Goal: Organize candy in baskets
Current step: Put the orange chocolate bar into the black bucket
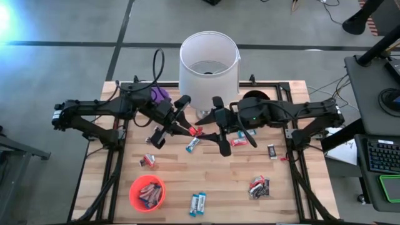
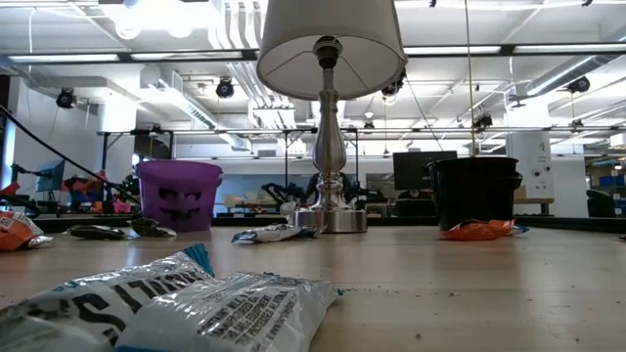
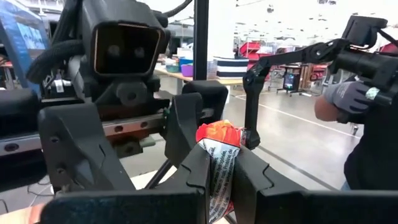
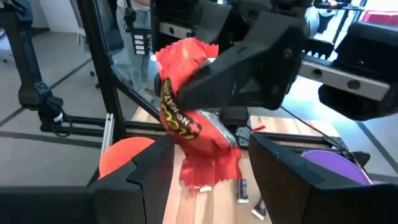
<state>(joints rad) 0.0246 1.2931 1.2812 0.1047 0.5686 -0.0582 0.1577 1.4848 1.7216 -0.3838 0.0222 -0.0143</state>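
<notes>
You have 1 red candy bar [image 4: 186, 121] clenched in the left gripper [image 1: 190, 130], held above the table [image 1: 237, 178] mid-front of the lamp [image 1: 209, 62]. Your right gripper [image 1: 220, 134] faces it with both fingers partly open, either side of the bar, not gripping. Loose candy lies around; the orange basket [image 1: 147, 193] holds several bars.

— What stands at the back of the light wooden slatted table [image 1: 219, 175]?
— A lamp with a white drum shade [image 1: 209, 61] on a silver metal baluster base [image 2: 330, 147].
— And off to the side?
— A black desk with a keyboard [image 1: 382, 154].
</notes>
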